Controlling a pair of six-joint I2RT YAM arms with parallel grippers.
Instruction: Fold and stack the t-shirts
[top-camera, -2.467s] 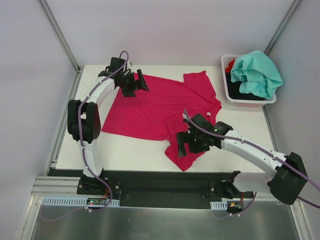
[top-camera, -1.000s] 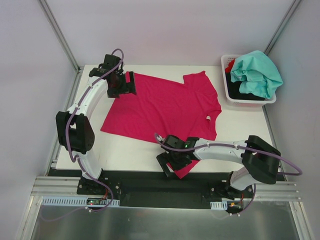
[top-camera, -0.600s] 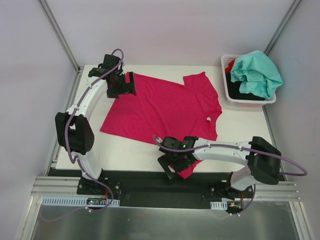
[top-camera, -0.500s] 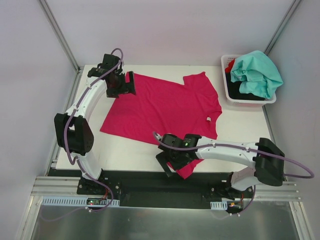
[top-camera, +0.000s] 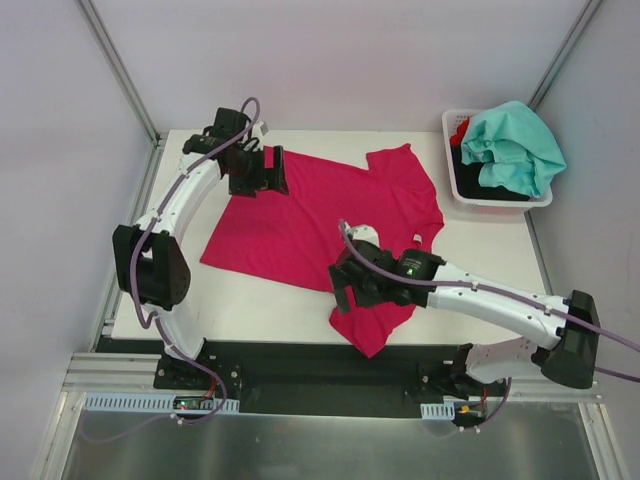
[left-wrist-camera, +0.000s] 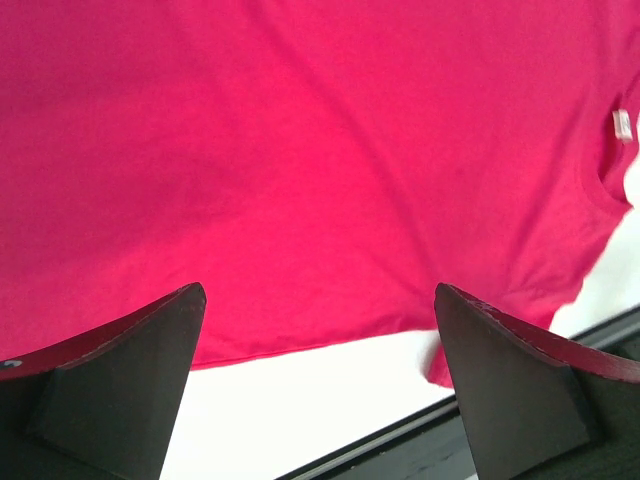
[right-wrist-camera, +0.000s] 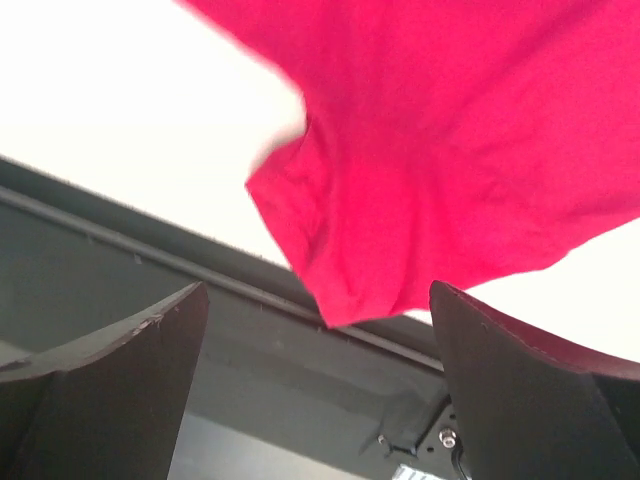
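Note:
A large magenta-pink t-shirt (top-camera: 330, 210) lies spread flat on the white table (top-camera: 250, 305), its near sleeve (top-camera: 372, 325) reaching the front edge. My left gripper (top-camera: 268, 172) hovers open over the shirt's far left corner. In the left wrist view the pink cloth (left-wrist-camera: 300, 150) with its small white label (left-wrist-camera: 622, 125) fills the frame, and the left gripper (left-wrist-camera: 320, 385) holds nothing. My right gripper (top-camera: 347, 290) stands open above the near sleeve. The right wrist view shows that sleeve (right-wrist-camera: 400, 180) beyond the empty right gripper (right-wrist-camera: 315, 385). More t-shirts, teal-mint (top-camera: 515, 145), black (top-camera: 495, 182) and red (top-camera: 460, 130), lie in the basket.
A white plastic basket (top-camera: 453, 172) stands at the table's back right corner. A dark rail (top-camera: 300, 360) runs along the table's near edge, with both arm bases on it. Grey walls with metal posts (top-camera: 120, 70) enclose the table on the left and right.
My right gripper has moved from the front edge back and to the right, over the near sleeve. The left gripper has shifted slightly right over the shirt's far corner. Both stayed open.

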